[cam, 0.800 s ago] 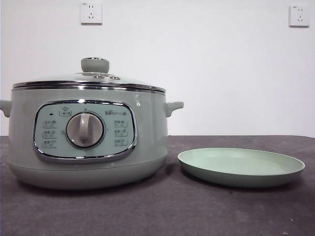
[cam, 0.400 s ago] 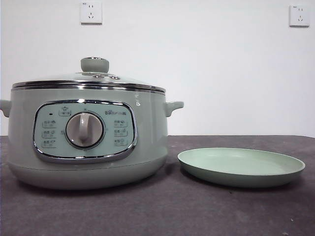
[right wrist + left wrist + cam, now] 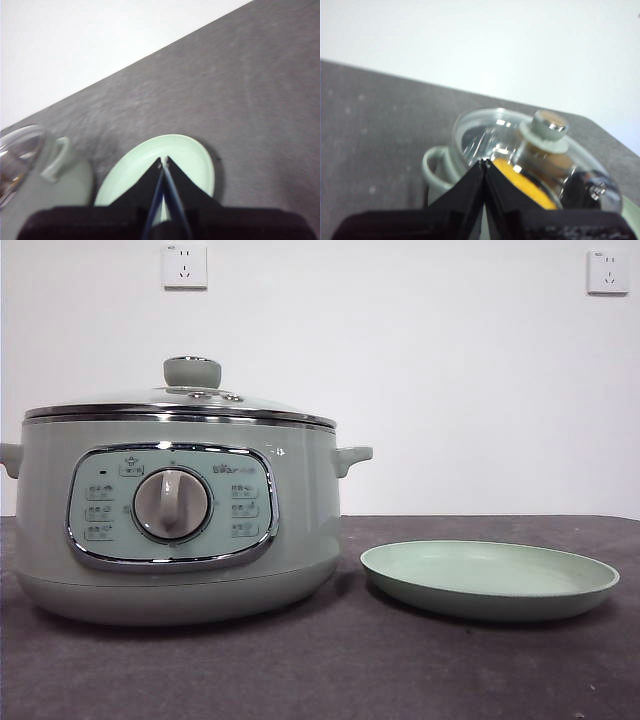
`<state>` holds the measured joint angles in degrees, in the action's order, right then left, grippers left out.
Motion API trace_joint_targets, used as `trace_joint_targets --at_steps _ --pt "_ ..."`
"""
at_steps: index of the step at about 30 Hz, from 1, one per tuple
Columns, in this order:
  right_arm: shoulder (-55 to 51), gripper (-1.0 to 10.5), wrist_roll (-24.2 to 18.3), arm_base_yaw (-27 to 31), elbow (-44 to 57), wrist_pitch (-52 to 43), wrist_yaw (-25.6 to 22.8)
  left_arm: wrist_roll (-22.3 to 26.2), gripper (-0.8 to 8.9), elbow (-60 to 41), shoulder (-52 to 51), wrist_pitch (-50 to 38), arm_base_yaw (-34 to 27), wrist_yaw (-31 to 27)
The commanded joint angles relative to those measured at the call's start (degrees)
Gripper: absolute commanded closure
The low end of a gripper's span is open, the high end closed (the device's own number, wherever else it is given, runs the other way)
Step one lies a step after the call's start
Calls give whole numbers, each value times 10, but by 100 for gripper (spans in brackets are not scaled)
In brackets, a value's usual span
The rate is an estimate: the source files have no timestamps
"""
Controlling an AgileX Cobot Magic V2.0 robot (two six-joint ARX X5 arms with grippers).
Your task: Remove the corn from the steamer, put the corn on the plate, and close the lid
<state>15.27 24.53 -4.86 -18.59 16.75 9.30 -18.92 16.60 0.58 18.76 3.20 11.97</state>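
The closed, empty left gripper (image 3: 485, 162) should open and grasp squarely the pale green knob (image 3: 549, 127) of the domed glass lid (image 3: 180, 405), at twelve o'clock above the round sage-green steamer (image 3: 175, 530).

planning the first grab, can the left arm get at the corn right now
Probably not. The lid sits closed on the steamer, and the corn shows only through its glass. The left gripper, jaws shut, is still short of the steamer, so the knob looks reachable first.
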Motion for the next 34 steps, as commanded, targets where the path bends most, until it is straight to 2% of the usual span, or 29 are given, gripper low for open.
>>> trace_joint_targets --at_steps 1,5,9,15,21,22,25,26,27,30,31,34 --pt "50 956 -35 -1 -46 4 29 29 822 23 1 6 -2 -2" --pt "130 955 -66 -1 -121 23 74 34 822 62 44 20 -2 2" --pt "201 951 -102 -1 -194 63 132 69 822 119 131 50 -2 13" --pt "292 946 -168 -1 -283 143 219 117 822 223 283 90 -2 65" --pt "351 937 -212 -2 -329 205 255 153 817 331 420 144 1 145" --pt "356 917 -215 -2 -331 209 254 157 817 345 437 149 2 156" --pt "367 757 -216 -2 -332 214 252 160 808 380 485 159 6 183" --pt "369 708 -216 -2 -332 215 252 160 776 389 497 159 9 185" --pt "371 672 -216 -2 -332 215 250 160 701 396 508 157 13 185" --pt "372 620 -216 -2 -332 214 248 160 401 409 533 147 27 183" --pt "372 620 -216 -2 -332 213 248 159 354 409 539 139 31 183" --pt "372 620 -216 -2 -332 211 248 151 342 409 555 109 52 181"
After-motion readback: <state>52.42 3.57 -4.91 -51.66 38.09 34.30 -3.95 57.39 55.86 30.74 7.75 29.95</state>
